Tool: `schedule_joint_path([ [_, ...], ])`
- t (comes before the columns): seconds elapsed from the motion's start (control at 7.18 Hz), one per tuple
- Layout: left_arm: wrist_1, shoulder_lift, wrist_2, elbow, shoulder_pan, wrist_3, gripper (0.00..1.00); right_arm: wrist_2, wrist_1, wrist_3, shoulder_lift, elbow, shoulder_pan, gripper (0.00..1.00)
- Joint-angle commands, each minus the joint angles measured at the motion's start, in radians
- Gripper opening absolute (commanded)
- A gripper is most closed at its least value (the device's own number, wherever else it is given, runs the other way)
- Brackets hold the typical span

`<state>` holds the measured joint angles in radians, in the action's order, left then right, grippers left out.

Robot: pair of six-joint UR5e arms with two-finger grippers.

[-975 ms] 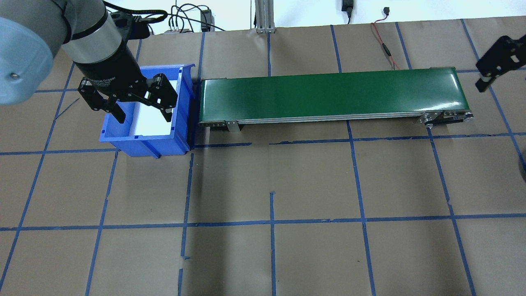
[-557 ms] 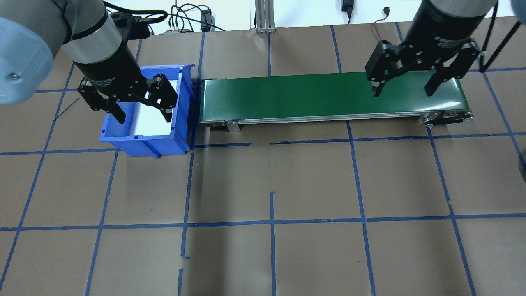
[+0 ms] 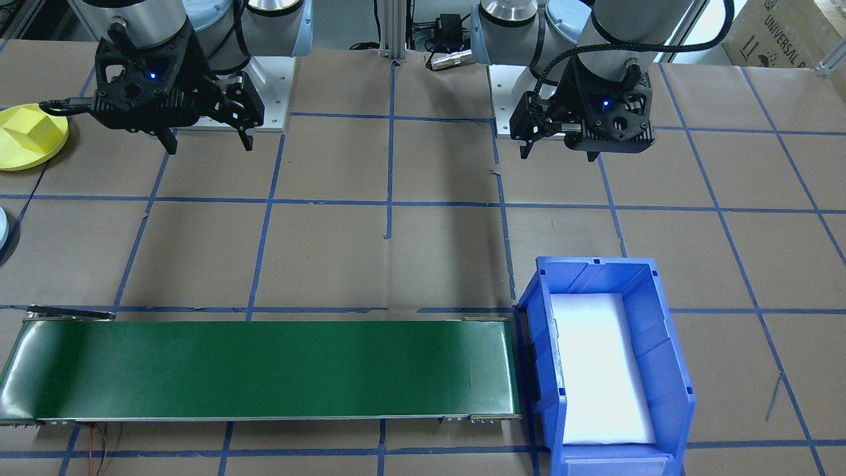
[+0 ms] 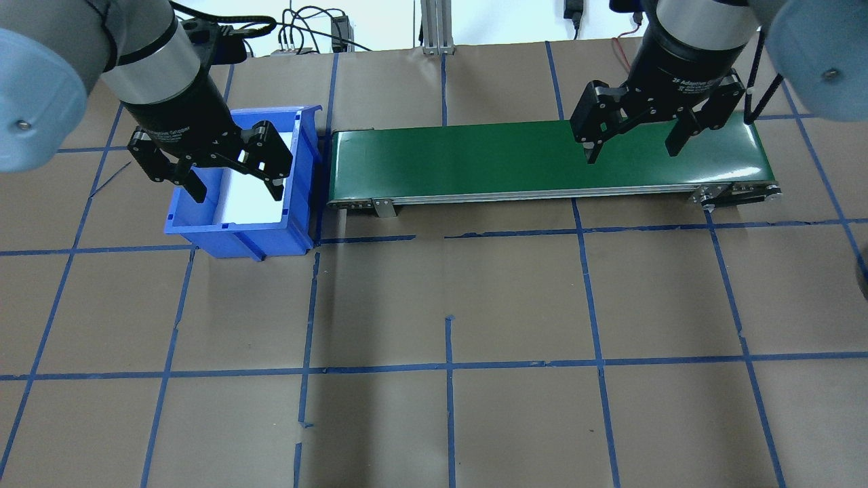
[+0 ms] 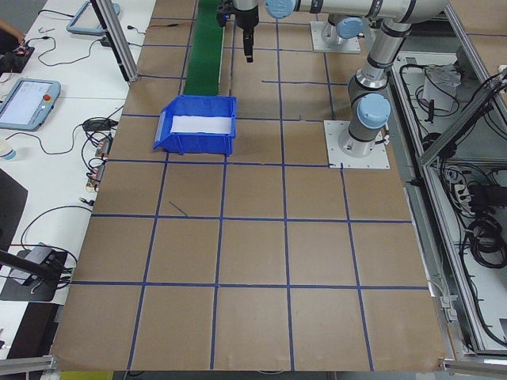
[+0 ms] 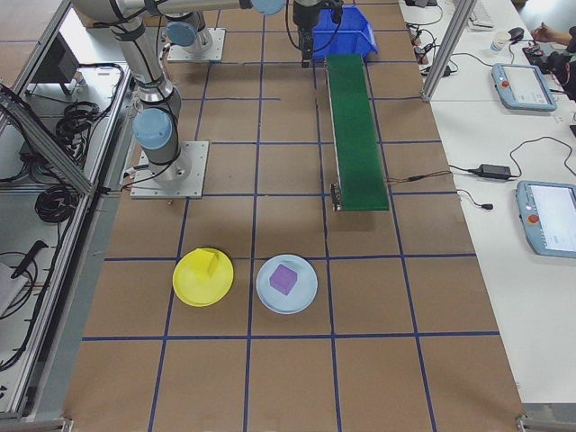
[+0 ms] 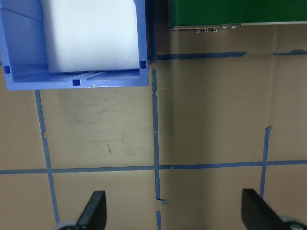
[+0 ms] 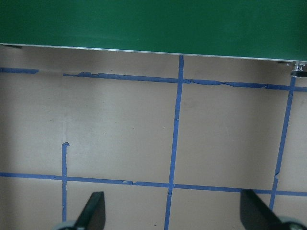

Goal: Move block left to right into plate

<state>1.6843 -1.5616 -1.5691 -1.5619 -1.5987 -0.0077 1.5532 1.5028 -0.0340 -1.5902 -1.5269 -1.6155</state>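
Note:
A yellow block (image 6: 211, 263) lies on a yellow plate (image 6: 191, 286), and a purple block (image 6: 283, 279) lies on a light blue plate (image 6: 304, 292), both at the table's right end. The front-facing view shows the yellow plate (image 3: 16, 153) and its block (image 3: 30, 125) too. My right gripper (image 4: 632, 154) hangs open and empty high over the table, on the robot's side of the right part of the green conveyor belt (image 4: 475, 159). My left gripper (image 4: 237, 193) hangs open and empty high beside the blue bin (image 4: 237, 238), on the robot's side of it. No block shows on the belt or in the bin.
White foam lines the blue bin (image 3: 651, 344), which stands against the belt's left end (image 3: 489, 370). Brown paper with blue tape lines covers the table (image 4: 447, 305). Cables (image 4: 630, 68) lie at the far edge behind the belt.
My right arm has swung in from the right edge and moved left, on the robot's side of the belt's right part. The left arm has not moved.

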Motion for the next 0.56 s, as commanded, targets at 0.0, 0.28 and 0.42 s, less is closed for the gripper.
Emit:
schedule_joint_path([
  [0.0,0.0,0.001,-0.003,0.003,0.005,0.005,1.0,0.002,0.008,0.0,-0.002,-0.003,0.008,1.0],
  [0.28,0.002,0.002,-0.011,0.011,0.003,0.003,1.0,0.004,-0.004,0.0,-0.001,-0.004,0.011,1.0],
  [0.42,0.002,0.005,-0.014,0.011,0.003,0.003,1.0,0.008,-0.006,0.002,-0.002,-0.003,0.011,1.0],
])
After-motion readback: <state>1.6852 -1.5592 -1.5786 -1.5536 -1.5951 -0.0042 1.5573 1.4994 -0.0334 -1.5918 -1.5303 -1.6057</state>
